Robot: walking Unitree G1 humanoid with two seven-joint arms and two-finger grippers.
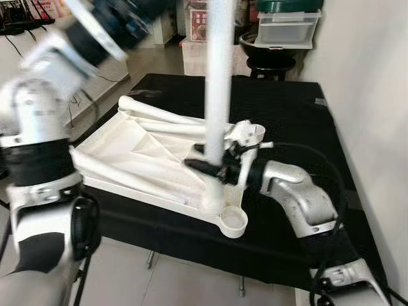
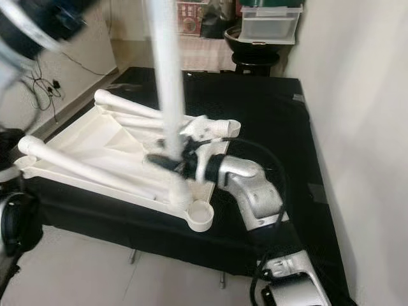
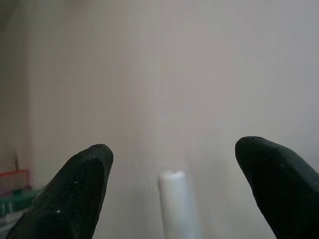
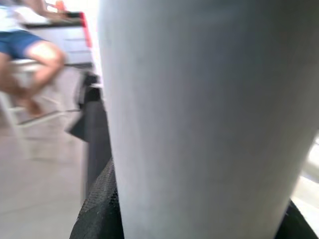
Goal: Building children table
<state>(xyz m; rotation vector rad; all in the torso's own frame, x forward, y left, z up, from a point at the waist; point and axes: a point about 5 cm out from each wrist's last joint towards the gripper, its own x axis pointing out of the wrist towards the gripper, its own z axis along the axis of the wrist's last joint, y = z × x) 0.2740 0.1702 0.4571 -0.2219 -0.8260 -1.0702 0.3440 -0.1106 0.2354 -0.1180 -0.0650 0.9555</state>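
A smooth white plastic tabletop (image 1: 137,150) lies upside down on a desk (image 1: 287,121) draped in matte black cloth. Round white tube legs lie folded across its ribbed underside, and a cup-shaped round socket (image 1: 233,220) juts from its near corner, empty. One white leg (image 1: 218,83), a plain straight cylinder, is held upright beside that socket, its top cut off by the picture's edge.

The right end effector (image 1: 213,167) reaches in from the desk's near right side, its black fingers pinching the upright leg low down. In the right wrist view the leg (image 4: 199,114) is a broad, blurred white column with textured black finger pads at its base; behind it a seated person's bare legs (image 4: 35,59) are hazily visible.

The left arm (image 1: 38,127) is raised at the left and blurred, its far end cut off. In the left wrist view the left end effector (image 3: 174,184) has its two rounded black fingers spread wide, with the leg's flat top end (image 3: 174,199) between them, untouched, before a pale wall.

Beyond the desk stand a dark stool (image 1: 271,64) and stacked translucent bins (image 1: 287,29), their contents too unclear to make out.
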